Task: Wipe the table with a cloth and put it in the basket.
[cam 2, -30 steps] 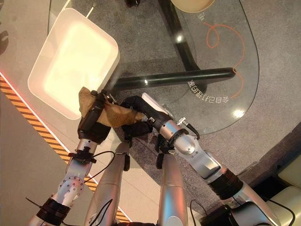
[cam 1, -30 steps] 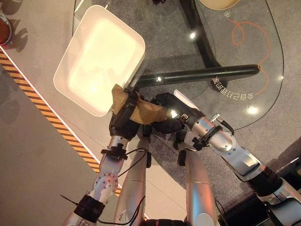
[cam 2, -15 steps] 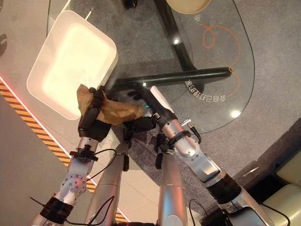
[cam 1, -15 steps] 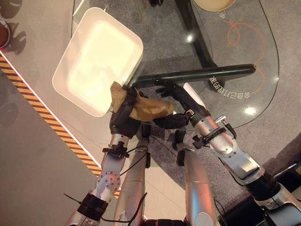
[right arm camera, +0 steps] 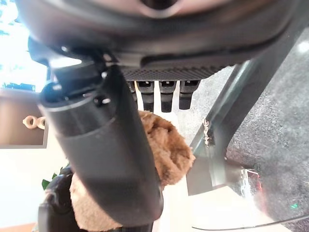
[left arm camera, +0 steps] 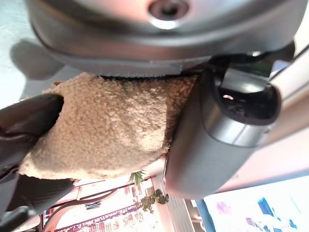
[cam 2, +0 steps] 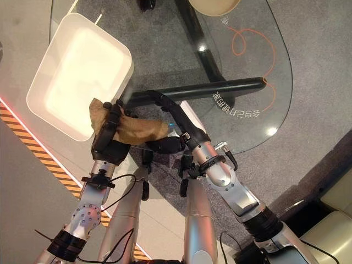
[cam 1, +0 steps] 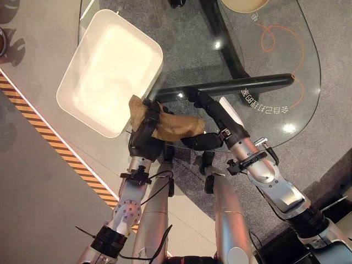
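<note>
A brown fuzzy cloth (cam 1: 177, 126) hangs over the near edge of the glass table (cam 1: 286, 60), just beside the near corner of the white basket (cam 1: 159, 58). My left hand (cam 1: 144, 135) is shut on the cloth's left end, which bunches up past its fingers (left arm camera: 106, 125). My right hand (cam 1: 215, 116) is at the cloth's right end, open, with straight fingers lying above the cloth and pointing at the black bar. The cloth (right arm camera: 161, 145) shows beside the right thumb (right arm camera: 111, 159).
A black table leg bar (cam 1: 247, 84) runs under the glass right behind the hands. A tan round object (cam 1: 242, 4) sits at the table's far edge. An orange-and-black striped line (cam 1: 55, 146) crosses the floor at the left.
My right hand's fingers have uncurled from the cloth's right end and stretched out toward the black bar. The left hand keeps its hold; the view has shifted slightly.
</note>
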### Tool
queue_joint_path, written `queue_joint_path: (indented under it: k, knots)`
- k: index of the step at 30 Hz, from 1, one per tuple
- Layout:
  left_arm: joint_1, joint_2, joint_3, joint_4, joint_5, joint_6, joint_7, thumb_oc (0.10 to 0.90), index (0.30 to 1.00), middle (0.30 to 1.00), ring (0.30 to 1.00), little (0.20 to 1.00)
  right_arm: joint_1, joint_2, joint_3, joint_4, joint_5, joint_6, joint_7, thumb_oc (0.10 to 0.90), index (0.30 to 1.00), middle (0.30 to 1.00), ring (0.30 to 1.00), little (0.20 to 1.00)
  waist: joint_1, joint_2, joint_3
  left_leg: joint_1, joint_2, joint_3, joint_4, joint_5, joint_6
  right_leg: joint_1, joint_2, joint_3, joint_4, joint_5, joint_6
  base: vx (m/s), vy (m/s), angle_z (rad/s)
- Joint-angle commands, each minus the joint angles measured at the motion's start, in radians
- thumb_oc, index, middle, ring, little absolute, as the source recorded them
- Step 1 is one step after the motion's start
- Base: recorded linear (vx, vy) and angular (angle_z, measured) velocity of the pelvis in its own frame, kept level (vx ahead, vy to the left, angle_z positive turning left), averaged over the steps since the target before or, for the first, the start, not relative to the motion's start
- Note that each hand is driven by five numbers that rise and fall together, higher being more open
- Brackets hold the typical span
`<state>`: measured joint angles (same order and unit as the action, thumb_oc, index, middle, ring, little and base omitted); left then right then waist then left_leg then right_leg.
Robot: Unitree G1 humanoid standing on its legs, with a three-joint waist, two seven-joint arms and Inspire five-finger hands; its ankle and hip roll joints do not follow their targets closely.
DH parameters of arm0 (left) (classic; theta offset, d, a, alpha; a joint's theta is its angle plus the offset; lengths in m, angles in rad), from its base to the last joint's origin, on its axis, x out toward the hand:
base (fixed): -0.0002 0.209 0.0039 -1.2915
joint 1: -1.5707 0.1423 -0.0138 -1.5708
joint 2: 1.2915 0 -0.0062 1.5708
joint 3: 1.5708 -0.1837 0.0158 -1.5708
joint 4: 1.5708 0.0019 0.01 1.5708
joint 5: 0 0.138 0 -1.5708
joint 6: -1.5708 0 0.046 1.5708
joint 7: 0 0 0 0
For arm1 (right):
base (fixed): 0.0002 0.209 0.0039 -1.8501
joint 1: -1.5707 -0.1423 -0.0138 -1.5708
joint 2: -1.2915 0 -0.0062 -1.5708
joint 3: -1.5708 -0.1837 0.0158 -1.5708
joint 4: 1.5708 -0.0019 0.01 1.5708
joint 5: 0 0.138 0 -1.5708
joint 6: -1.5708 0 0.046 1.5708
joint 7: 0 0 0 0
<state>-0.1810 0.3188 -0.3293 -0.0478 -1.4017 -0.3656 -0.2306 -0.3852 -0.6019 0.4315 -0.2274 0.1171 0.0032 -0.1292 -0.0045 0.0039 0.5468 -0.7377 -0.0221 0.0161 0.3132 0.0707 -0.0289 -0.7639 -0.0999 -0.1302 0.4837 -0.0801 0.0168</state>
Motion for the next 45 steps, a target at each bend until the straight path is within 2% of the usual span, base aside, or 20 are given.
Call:
queue_joint_path:
  k: [1,3,6,10,16,17,20,21,22,26,27,28,30,31,35,42,45]
  knots:
    - [0.027,-0.004,0.122,-0.199,0.090,-0.187,-0.121,0.100,0.300,0.300,0.300,0.200,-0.001,-0.006,-0.132,-0.179,0.008,-0.112,-0.054,0.800,0.900,0.900,0.900,0.900,0.000,0.006,-0.027,0.068,-0.062,0.066,0.021,-0.114,0.046,0.066,0.072,0.012,-0.108,0.038,0.028,0.02,0.020,-0.05]
    - [0.024,0.004,0.143,-0.207,0.114,-0.220,-0.107,0.100,0.300,0.300,0.300,0.200,0.008,-0.002,-0.139,-0.178,0.010,-0.108,-0.050,0.800,0.900,0.900,0.900,0.900,0.001,0.007,-0.027,0.069,-0.063,0.065,0.024,-0.116,0.046,0.068,0.072,0.012,-0.106,0.036,0.026,0.00,0.000,0.00]
    - [0.020,0.024,0.263,-0.245,0.171,-0.310,-0.047,0.100,0.300,0.300,0.300,0.200,0.075,0.024,-0.166,-0.179,-0.005,-0.082,0.013,0.800,0.900,0.900,0.900,0.900,0.003,0.021,-0.027,0.072,-0.068,0.055,0.040,-0.121,0.041,0.074,0.066,0.013,-0.092,0.021,0.019,0.04,0.047,-0.01]
    - [0.020,0.030,0.338,-0.267,0.257,-0.345,0.057,0.100,0.300,0.300,0.300,0.200,0.123,0.033,-0.171,-0.180,-0.037,-0.036,0.058,0.800,0.900,0.900,0.900,0.900,0.003,0.029,-0.027,0.071,-0.074,0.047,0.054,-0.124,0.038,0.074,0.064,0.014,-0.072,0.006,0.012,0.03,0.038,0.00]
    - [0.015,0.054,0.419,-0.269,0.469,-0.433,0.288,0.100,0.300,0.300,0.300,0.200,0.172,0.022,-0.167,-0.166,-0.021,0.011,0.109,0.800,0.900,0.900,0.900,0.900,0.005,0.036,-0.027,0.052,-0.077,0.042,0.075,-0.123,0.036,0.056,0.063,0.021,-0.046,-0.007,0.003,0.02,0.050,0.03]
    - [0.007,0.057,0.432,-0.259,0.553,-0.454,0.380,0.100,0.300,0.300,0.300,0.200,0.173,0.025,-0.158,-0.153,-0.013,0.020,0.121,0.800,0.900,0.900,0.900,0.900,0.004,0.037,-0.027,0.043,-0.078,0.042,0.087,-0.125,0.034,0.048,0.063,0.026,-0.036,-0.010,0.001,0.03,0.083,-0.01]
    - [-0.016,0.073,0.452,-0.222,0.716,-0.475,0.544,0.100,0.300,0.300,0.300,0.200,0.156,0.026,-0.129,-0.137,-0.016,0.055,0.135,0.800,0.900,0.900,0.900,0.900,0.003,0.040,-0.027,0.031,-0.077,0.043,0.101,-0.127,0.032,0.034,0.063,0.033,-0.023,-0.015,-0.003,0.03,0.078,-0.01]
    - [-0.019,0.075,0.454,-0.221,0.768,-0.466,0.593,0.100,0.300,0.300,0.300,0.200,0.151,0.025,-0.125,-0.133,-0.014,0.063,0.139,0.800,0.900,0.900,0.900,0.900,0.002,0.040,-0.027,0.028,-0.077,0.044,0.105,-0.127,0.031,0.030,0.063,0.035,-0.019,-0.016,-0.004,0.05,0.126,-0.04]
    - [-0.041,0.110,0.467,-0.189,0.930,-0.425,0.767,0.100,0.300,0.300,0.300,0.200,0.133,0.013,-0.104,-0.119,-0.007,0.094,0.165,0.800,0.900,0.900,0.900,0.900,0.000,0.043,-0.027,0.019,-0.075,0.047,0.112,-0.128,0.030,0.019,0.065,0.042,-0.011,-0.018,-0.006,0.05,0.125,-0.07]
    - [-0.101,0.206,0.483,-0.075,1.204,-0.341,1.037,0.100,0.300,0.300,0.300,0.200,0.072,-0.038,-0.044,-0.082,0.015,0.197,0.261,0.800,0.900,0.900,0.900,0.900,-0.006,0.045,-0.027,-0.004,-0.065,0.065,0.131,-0.132,0.026,-0.005,0.063,0.053,0.000,-0.020,-0.009,0.03,0.133,-0.09]
    - [-0.120,0.242,0.480,-0.038,1.313,-0.283,1.107,0.100,0.300,0.300,0.300,0.200,0.054,-0.058,-0.025,-0.069,0.004,0.236,0.314,0.800,0.900,0.900,0.900,0.900,-0.006,0.045,-0.027,-0.012,-0.062,0.070,0.136,-0.132,0.025,-0.012,0.063,0.054,0.001,-0.020,-0.009,0.01,0.077,-0.10]
    - [-0.122,0.243,0.478,-0.037,1.318,-0.283,1.112,0.100,0.300,0.300,0.300,0.200,0.052,-0.058,-0.025,-0.068,0.004,0.236,0.314,0.800,0.900,0.900,0.900,0.900,-0.006,0.044,-0.027,-0.013,-0.062,0.071,0.137,-0.133,0.024,-0.014,0.063,0.054,0.001,-0.020,-0.009,0.02,0.091,-0.09]
    - [-0.195,0.350,0.457,0.092,1.405,-0.187,1.193,0.100,0.300,0.300,0.300,0.200,0.001,-0.139,0.047,-0.055,-0.019,0.325,0.438,0.800,0.900,0.900,0.900,0.900,-0.011,0.042,-0.027,-0.031,-0.052,0.084,0.142,-0.130,0.022,-0.034,0.063,0.057,0.005,-0.017,-0.008,0.03,0.130,-0.07]
    - [-0.217,0.375,0.446,0.127,1.417,-0.159,1.203,0.100,0.300,0.300,0.300,0.200,-0.013,-0.161,0.071,-0.049,-0.001,0.348,0.451,0.800,0.900,0.900,0.900,0.900,-0.013,0.041,-0.027,-0.035,-0.050,0.087,0.143,-0.130,0.022,-0.039,0.063,0.058,0.005,-0.014,-0.006,0.03,0.111,-0.05]
    - [-0.314,0.442,0.387,0.271,1.437,-0.115,1.229,0.100,0.300,0.300,0.300,0.200,-0.071,-0.203,0.144,0.001,0.085,0.405,0.466,0.800,0.900,0.900,0.900,0.900,-0.020,0.038,-0.027,-0.058,-0.042,0.102,0.146,-0.128,0.021,-0.068,0.064,0.067,0.002,-0.003,-0.002,0.03,0.099,-0.05]
    - [-0.460,0.500,0.294,0.415,1.507,-0.039,1.236,0.100,0.300,0.300,0.300,0.200,-0.119,-0.195,0.201,0.089,0.156,0.437,0.483,0.800,0.900,0.900,0.900,0.900,-0.033,0.026,-0.027,-0.089,-0.036,0.111,0.140,-0.122,0.022,-0.106,0.072,0.078,-0.012,0.016,0.006,0.02,0.079,-0.02]
    - [-0.525,0.529,0.248,0.483,1.528,0.015,1.252,0.100,0.300,0.300,0.300,0.200,-0.127,-0.198,0.215,0.116,0.157,0.443,0.515,0.800,0.900,0.900,0.900,0.900,-0.042,0.021,-0.027,-0.107,-0.037,0.112,0.137,-0.122,0.022,-0.127,0.074,0.085,-0.019,0.025,0.011,0.02,0.104,0.00]
